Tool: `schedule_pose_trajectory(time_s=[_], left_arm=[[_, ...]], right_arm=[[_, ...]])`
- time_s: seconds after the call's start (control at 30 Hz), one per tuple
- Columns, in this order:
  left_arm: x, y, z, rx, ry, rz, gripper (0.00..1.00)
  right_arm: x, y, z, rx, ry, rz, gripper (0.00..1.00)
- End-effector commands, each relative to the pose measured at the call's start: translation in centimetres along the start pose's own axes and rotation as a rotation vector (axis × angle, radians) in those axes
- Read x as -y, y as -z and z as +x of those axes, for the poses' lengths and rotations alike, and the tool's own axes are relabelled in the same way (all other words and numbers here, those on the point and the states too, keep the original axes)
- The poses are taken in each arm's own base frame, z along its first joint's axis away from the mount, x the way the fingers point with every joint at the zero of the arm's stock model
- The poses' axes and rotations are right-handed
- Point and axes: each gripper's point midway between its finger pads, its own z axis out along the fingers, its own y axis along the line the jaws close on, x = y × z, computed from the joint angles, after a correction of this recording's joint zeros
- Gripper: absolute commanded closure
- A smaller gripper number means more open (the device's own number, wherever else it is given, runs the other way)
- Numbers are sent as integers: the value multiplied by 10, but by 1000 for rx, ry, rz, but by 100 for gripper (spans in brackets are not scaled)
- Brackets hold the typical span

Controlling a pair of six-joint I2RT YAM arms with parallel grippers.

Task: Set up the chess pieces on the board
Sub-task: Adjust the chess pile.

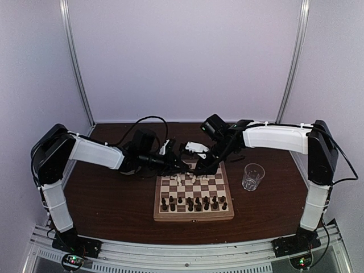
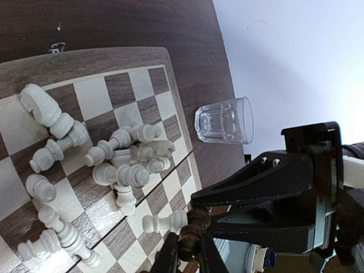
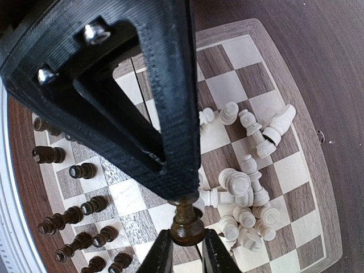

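Note:
The board [image 1: 193, 217] lies in the middle of the table. Dark chess pieces [image 1: 193, 202] stand on its near rows. White chess pieces [image 1: 190, 179] lie in a heap on its far rows. My two grippers meet over the board's far edge. My left gripper [image 2: 189, 256] is shut on one dark piece [image 2: 190, 242]. My right gripper [image 3: 186, 253] is shut on the base of the same dark piece [image 3: 186, 224], whose head meets the left gripper's tip. The white heap [image 2: 122, 153] [image 3: 244, 193] lies just below. The standing dark pieces [image 3: 74, 216] also show in the right wrist view.
A clear glass [image 1: 252, 176] stands right of the board, also seen in the left wrist view [image 2: 223, 120]. One white pawn [image 2: 165, 222] lies beside the held piece.

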Motion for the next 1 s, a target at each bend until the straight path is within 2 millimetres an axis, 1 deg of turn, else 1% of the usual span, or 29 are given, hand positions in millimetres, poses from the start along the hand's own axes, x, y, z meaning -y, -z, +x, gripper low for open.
schedule_pose_trajectory(time_s=[0.0, 0.07, 0.2, 0.3, 0.37, 0.47, 0.6, 0.7, 0.87, 0.97], left_arm=[[12, -2, -4, 17, -25, 94, 97], [15, -1, -5, 34, -24, 115, 100], [22, 4, -9, 64, -31, 141, 100], [28, 7, -11, 73, -44, 151, 100], [31, 7, -12, 73, -45, 158, 100], [34, 7, -13, 75, -43, 165, 100], [37, 6, -13, 72, -35, 181, 100], [37, 6, -13, 70, -30, 186, 100], [41, 4, -11, 59, -28, 202, 100], [43, 2, -10, 51, -23, 214, 100]], right_arm=[[0, 11, -6, 34, -1, 11, 77], [3, 15, -6, 43, -16, 10, 69], [10, 29, -5, 91, -46, 3, 54], [7, 33, -2, 102, -23, -11, 48], [4, 33, -1, 106, -12, -27, 47], [-1, 32, -7, 124, -7, -64, 47], [-3, 26, -11, 119, -18, -106, 47], [-5, 26, -16, 134, -15, -121, 47], [-6, 23, -19, 139, -12, -125, 50], [-5, 20, -19, 135, -28, -124, 55]])
